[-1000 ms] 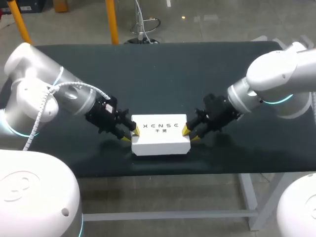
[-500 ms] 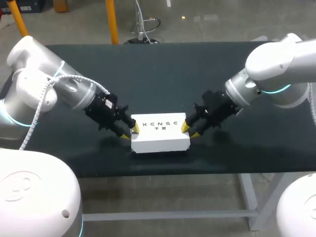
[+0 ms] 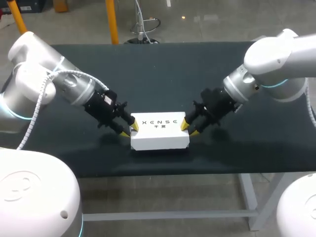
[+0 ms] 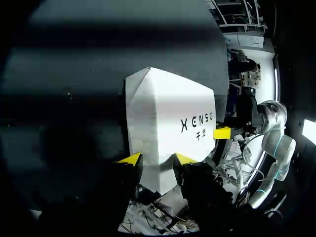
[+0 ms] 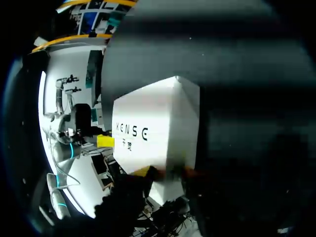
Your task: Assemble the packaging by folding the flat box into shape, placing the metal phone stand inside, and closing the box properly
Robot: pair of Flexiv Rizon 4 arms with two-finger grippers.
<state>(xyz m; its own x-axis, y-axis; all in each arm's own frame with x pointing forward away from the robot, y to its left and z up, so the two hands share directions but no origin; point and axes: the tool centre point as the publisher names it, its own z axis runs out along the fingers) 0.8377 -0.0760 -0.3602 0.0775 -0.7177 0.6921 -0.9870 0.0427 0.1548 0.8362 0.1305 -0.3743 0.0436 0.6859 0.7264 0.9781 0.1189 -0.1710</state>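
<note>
Head view, left to right: left gripper, jaws spread, yellow tips at the left end of the white box; the box itself, closed, printed face up, just above the front middle of the dark table; right gripper, jaws likewise spread, tips at the box's right end. Left wrist view: the box's near end sits just ahead of the parted fingers and is wider than the gap between them. Right wrist view: same arrangement, fingertips blurred.

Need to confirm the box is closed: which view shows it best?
Head view: the whole white box is held closed just above the table, between left gripper and right gripper. Each wrist view shows it close up from one end only.
</note>
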